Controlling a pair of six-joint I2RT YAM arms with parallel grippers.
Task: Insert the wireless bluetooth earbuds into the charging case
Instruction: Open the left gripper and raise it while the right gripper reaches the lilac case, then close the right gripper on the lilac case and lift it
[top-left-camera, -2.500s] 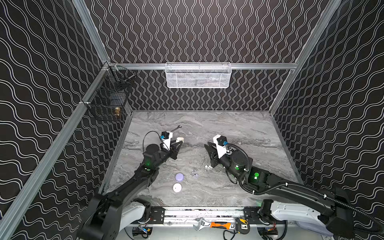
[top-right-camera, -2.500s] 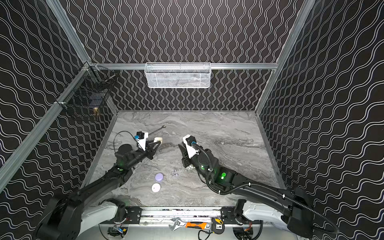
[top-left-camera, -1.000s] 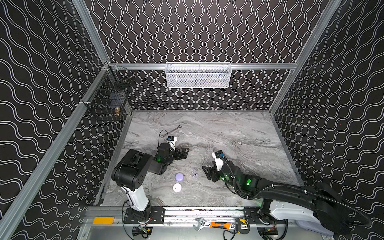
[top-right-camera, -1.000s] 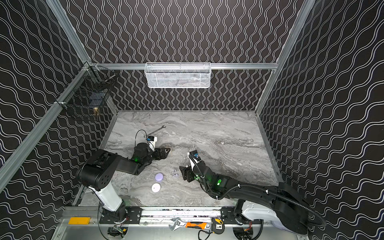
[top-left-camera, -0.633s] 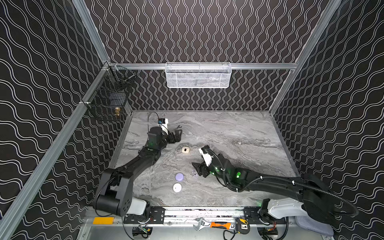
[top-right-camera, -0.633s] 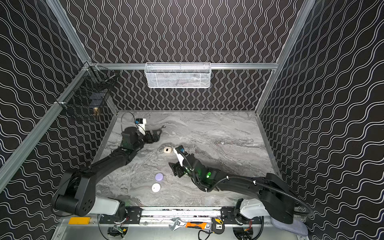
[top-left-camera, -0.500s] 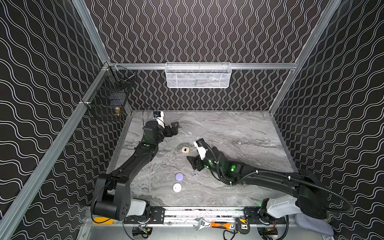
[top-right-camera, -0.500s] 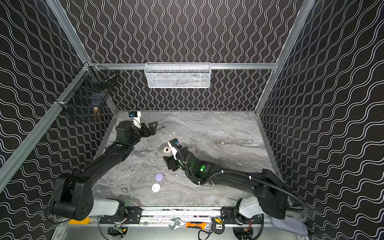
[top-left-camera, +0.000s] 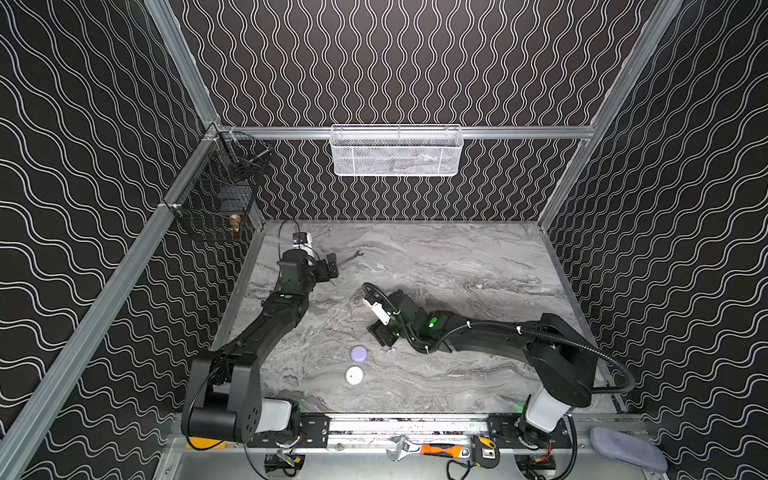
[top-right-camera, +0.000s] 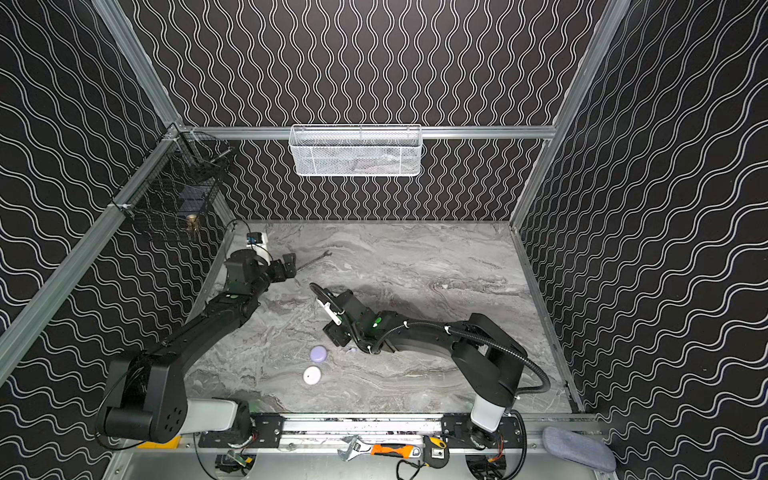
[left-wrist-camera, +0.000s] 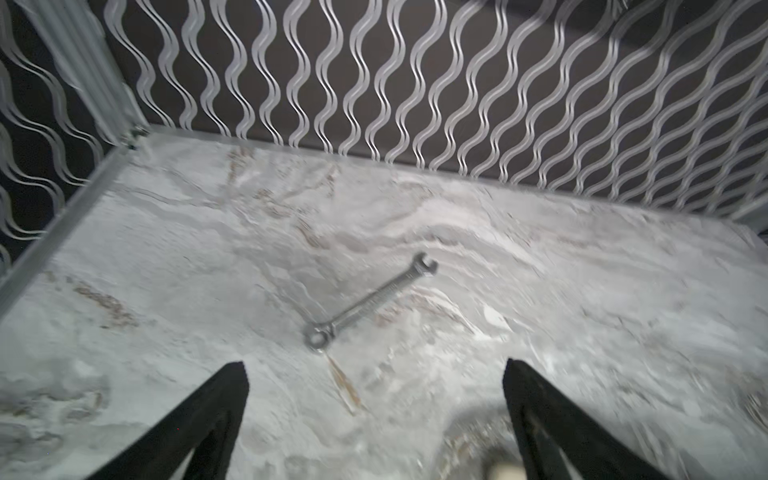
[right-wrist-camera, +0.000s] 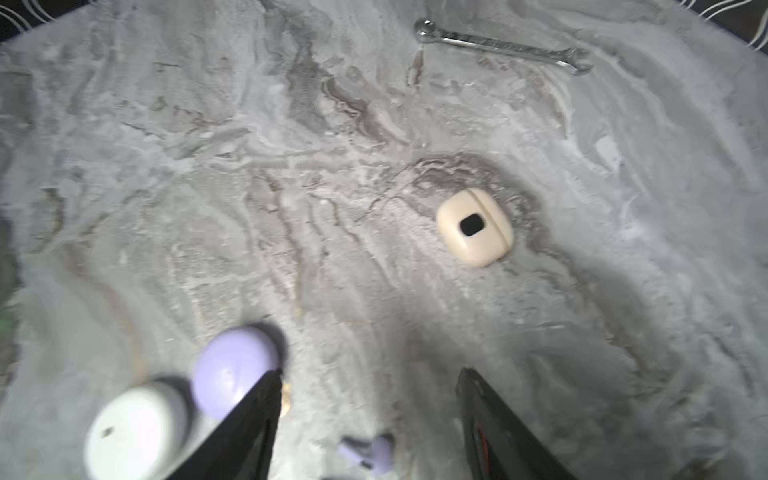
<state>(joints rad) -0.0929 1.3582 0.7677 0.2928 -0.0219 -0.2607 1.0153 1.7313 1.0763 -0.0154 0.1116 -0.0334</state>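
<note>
Both grippers are pictured spread and empty in a top view, the right gripper (top-left-camera: 384, 341) over a lilac earbud (top-left-camera: 392, 351) toward the surface's front edge. Only a wrench (left-wrist-camera: 365, 303) is framed beyond the left gripper (left-wrist-camera: 374, 363) in the left wrist view. In the right wrist view, the earbud (right-wrist-camera: 374, 453) could be flicked away if pinched off-centre.

Free room: the counter (top-left-camera: 457, 266) at the back right, beyond the right arm, is bare up to the walls.

Obstacles:
- The white case (top-left-camera: 354, 375) lies just in front of the lilac case.
- A lilac earbud (top-left-camera: 392, 351) lies just right of the lilac case, below the right end effector (right-wrist-camera: 369, 374). That arm lies low across the counter.
- A cream case (right-wrist-camera: 474, 226) sits behind the lilac case, with bare counter between them.
- A wrench (left-wrist-camera: 370, 305) lies far behind the lilac case, just ahead of the left end effector (left-wrist-camera: 374, 365), whose jaws stand wide apart.
</note>
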